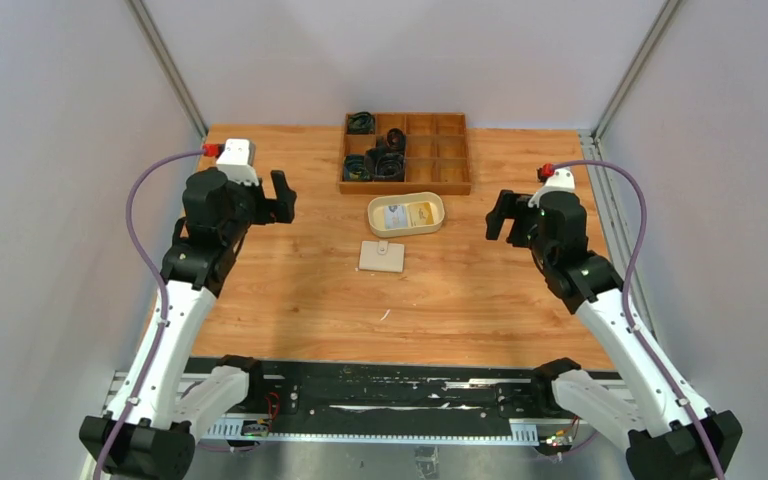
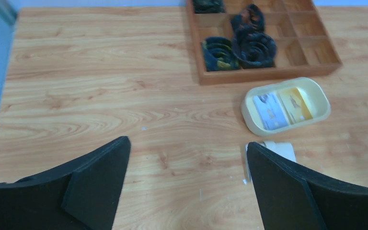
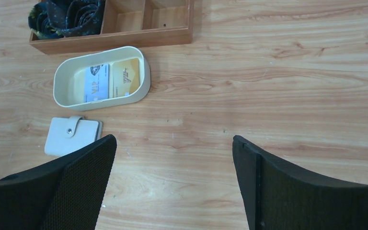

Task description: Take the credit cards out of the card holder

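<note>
The flat beige snap-tab card holder (image 1: 381, 256) lies closed on the wooden counter (image 1: 290, 300) between the left tool (image 1: 280, 198) and right tool (image 1: 500, 216), well apart from both. Both tools gape wide, empty.

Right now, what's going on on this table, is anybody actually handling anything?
Nothing is being handled. The left gripper and right gripper both hover open above the table, one on each side of the things, holding nothing. The card holder lies shut, tab fastened, just in front of the cream dish, where a blue-grey card and a yellow card lie side by side. Whether more cards are inside the holder cannot be seen.
</note>
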Controlling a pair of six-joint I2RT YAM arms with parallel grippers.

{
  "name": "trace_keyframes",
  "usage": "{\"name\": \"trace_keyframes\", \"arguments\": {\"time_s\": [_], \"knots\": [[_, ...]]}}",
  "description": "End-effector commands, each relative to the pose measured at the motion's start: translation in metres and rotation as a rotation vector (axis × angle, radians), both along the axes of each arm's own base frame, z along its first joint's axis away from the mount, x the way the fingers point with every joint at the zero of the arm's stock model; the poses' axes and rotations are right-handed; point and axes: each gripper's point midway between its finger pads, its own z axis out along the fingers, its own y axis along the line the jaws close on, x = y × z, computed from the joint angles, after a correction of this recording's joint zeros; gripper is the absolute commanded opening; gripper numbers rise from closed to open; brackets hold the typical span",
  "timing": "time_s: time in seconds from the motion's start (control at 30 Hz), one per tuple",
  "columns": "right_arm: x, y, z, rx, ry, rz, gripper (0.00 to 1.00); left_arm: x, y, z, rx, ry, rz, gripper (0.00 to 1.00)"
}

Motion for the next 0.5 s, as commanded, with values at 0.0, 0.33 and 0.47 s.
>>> {"name": "trace_keyframes", "arguments": {"time_s": [0.0,0.33,0.47], "knots": [[0.002,-0.005,-0.007,0.008,0.013,-0.048,0.95,-0.010,-0.035,0.021,0.035,-0.063,-0.255,1.00],[0.010,0.106,-0.045,-0.100,0.110,0.278,0.95,-0.068,-0.123,0.024,-0.121,0.013,-0.897,1.00],[0.025,0.163,-0.060,-0.037,0.187,0.331,0.93,-0.073,-0.129,0.007,-0.153,0.042,-0.952,1.00]]}}
